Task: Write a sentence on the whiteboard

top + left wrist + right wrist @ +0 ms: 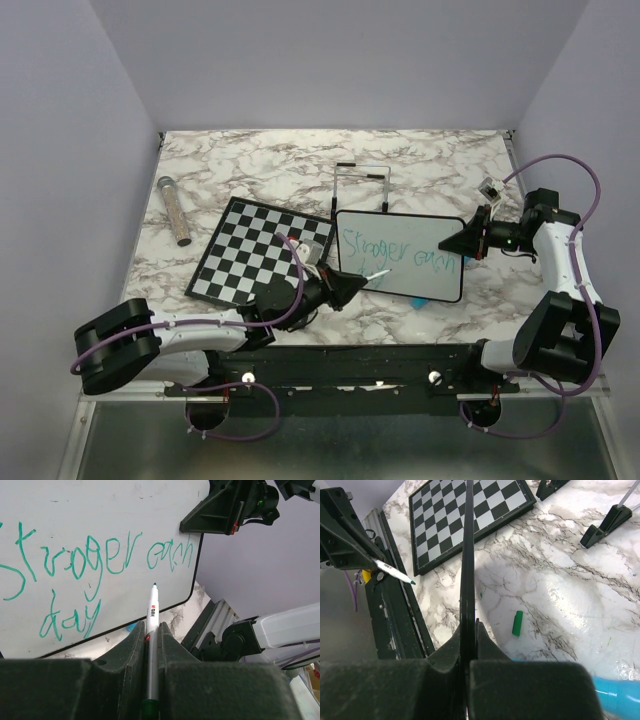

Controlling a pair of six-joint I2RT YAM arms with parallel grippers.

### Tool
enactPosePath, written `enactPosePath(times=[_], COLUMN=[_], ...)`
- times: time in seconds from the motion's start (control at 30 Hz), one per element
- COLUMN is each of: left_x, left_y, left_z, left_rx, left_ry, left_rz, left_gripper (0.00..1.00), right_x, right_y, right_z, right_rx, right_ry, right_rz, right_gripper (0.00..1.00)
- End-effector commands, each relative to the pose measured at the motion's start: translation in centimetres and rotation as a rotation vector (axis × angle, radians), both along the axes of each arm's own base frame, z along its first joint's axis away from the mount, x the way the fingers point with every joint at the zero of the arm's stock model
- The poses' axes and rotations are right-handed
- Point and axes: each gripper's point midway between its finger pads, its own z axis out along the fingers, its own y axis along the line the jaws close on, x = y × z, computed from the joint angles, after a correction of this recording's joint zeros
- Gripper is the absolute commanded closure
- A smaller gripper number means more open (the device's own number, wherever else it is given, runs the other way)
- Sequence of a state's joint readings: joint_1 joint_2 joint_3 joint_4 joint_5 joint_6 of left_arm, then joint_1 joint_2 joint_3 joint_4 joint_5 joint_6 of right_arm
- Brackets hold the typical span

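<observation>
Top view: the whiteboard (440, 280) sits at centre frame, just right of a chessboard (250, 255). The right pincer (466, 240) clamps its right edge. The left pincer (352, 285) grips a marker (378, 273).

Left wrist view: the sentence (95, 560) fills two teal lines. The tip sits right of "day"; contact is unclear. The writing looks finished, so the tip should lift straight off without dragging.

Right wrist view: the jaws are shut on the board's edge. A green cap (518, 623) lies on the desk (560, 580). A firm hold is needed until the marker clears.
</observation>
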State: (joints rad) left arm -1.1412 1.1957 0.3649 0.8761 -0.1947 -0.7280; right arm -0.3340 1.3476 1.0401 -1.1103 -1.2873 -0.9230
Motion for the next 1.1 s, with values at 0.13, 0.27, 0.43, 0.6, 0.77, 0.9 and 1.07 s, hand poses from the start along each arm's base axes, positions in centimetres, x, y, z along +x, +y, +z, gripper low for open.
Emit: enactPosePath(times=[0.13,0.27,0.43,0.6,0.77,0.9,1.07], left_x=[1.1,1.5,1.2,1.1,2.1,2.8,3.1], left_y=[-1.0,-2.3,-4.2,-4.8,-4.6,-4.4,-4.5], left_z=[2.1,1.8,-0.1,-1.0,-2.2,-2.5,-3.2], left_rx=[-0.021,-0.009,0.027,0.052,0.076,0.08,0.096], left_ry=[-0.053,-0.047,-0.02,-0.014,0.008,0.015,0.022], left_rz=[0.003,-0.054,-0.131,-0.152,-0.124,-0.107,-0.114], left_gripper=[1.0,1.0,1.0,1.0,1.0,1.0,1.0], right_x=[0.3,0.3,0.2,0.2,0.2,0.2,0.2], right_y=[0.3,0.4,0.4,0.4,0.4,0.4,0.4], right_z=[0.7,0.8,0.9,0.9,0.9,0.9,0.8], right_rx=[0.015,0.015,0.015,0.016,0.016,0.014,0.014], right_ry=[-0.062,-0.062,-0.067,-0.068,-0.067,-0.067,-0.064], right_rz=[0.015,0.016,0.017,0.018,0.019,0.019,0.018], right_gripper=[0.99,0.99,0.99,1.0,1.0,1.0,1.0])
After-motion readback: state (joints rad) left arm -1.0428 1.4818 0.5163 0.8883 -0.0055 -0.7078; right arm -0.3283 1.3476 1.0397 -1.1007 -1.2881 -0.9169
